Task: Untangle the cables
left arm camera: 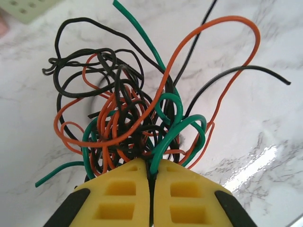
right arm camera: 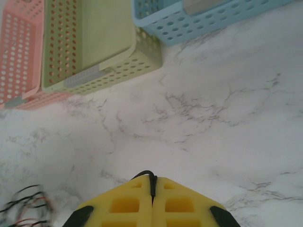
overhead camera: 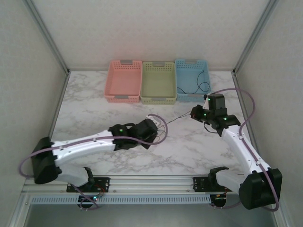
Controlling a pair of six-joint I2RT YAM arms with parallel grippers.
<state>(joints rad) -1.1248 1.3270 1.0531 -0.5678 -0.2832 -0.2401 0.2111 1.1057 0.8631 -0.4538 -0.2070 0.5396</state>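
Observation:
The cables form a tangle [left arm camera: 128, 113] of black, red-orange and green wires held up above the marble table, close in front of my left gripper [left arm camera: 151, 163]. Its yellow jaws are shut on a green cable [left arm camera: 163, 146] at the tangle's near edge. From above, the tangle [overhead camera: 162, 128] hangs above mid-table at the left gripper [overhead camera: 156, 130]. A thin black cable [overhead camera: 180, 117] runs taut from it up to my right gripper [overhead camera: 194, 113]. In the right wrist view that gripper [right arm camera: 152, 177] is shut on the black cable [right arm camera: 147, 173], with the tangle [right arm camera: 23, 208] blurred at lower left.
Three baskets stand in a row at the back: pink [overhead camera: 124, 80], green [overhead camera: 158, 81] and blue [overhead camera: 191, 78]. A black wire [overhead camera: 201, 85] lies in the blue one. Frame posts rise at the table's back corners.

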